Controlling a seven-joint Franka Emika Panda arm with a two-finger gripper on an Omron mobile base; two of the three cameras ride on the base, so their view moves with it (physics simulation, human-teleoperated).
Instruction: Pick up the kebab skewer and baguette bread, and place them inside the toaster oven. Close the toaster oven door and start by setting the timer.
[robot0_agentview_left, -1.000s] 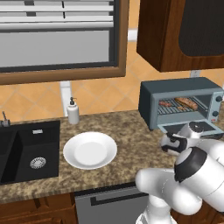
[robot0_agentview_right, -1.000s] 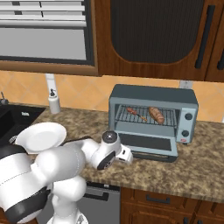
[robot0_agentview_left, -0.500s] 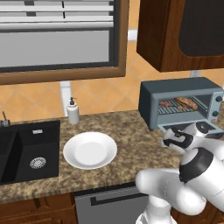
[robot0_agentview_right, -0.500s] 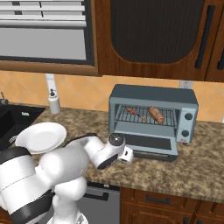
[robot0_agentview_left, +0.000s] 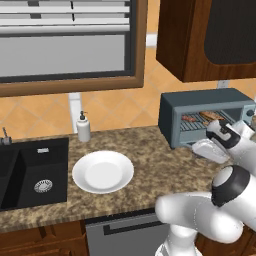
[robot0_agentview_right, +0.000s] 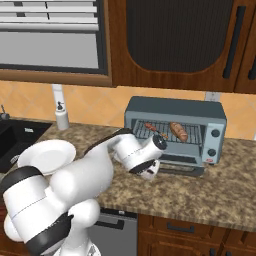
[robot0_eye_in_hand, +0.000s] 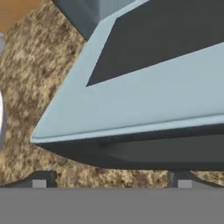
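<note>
Your toaster oven (robot0_agentview_right: 175, 131) stands at the back of the granite surface (robot0_agentview_right: 200, 192), below the dark wood cabinets. Inside, on the wire rack, the kebab skewer (robot0_agentview_right: 155, 130) lies to the left and the baguette bread (robot0_agentview_right: 179, 131) to the right, near each other but apart. From the left base camera you find the same pair on the rack, skewer (robot0_agentview_left: 190, 119) and bread (robot0_agentview_left: 211, 116).

The toaster oven door (robot0_eye_in_hand: 144, 100) is open but partly raised, tilted out over the surface with its dark glass panel facing up. Your claw (robot0_eye_in_hand: 111, 179) sits low at the door's front edge, finger tips (robot0_eye_in_hand: 40, 179) spread wide apart with nothing between them; it is open and holds nothing. Whether the tips touch the door cannot be told.

The two round knobs (robot0_agentview_right: 215, 142) sit on the oven's right face. A white plate (robot0_agentview_left: 103, 171) rests bare on the surface left of the oven, well apart from it. A soap dispenser (robot0_agentview_left: 83, 128) stands behind the plate, and the black sink (robot0_agentview_left: 30, 171) lies at far left.
</note>
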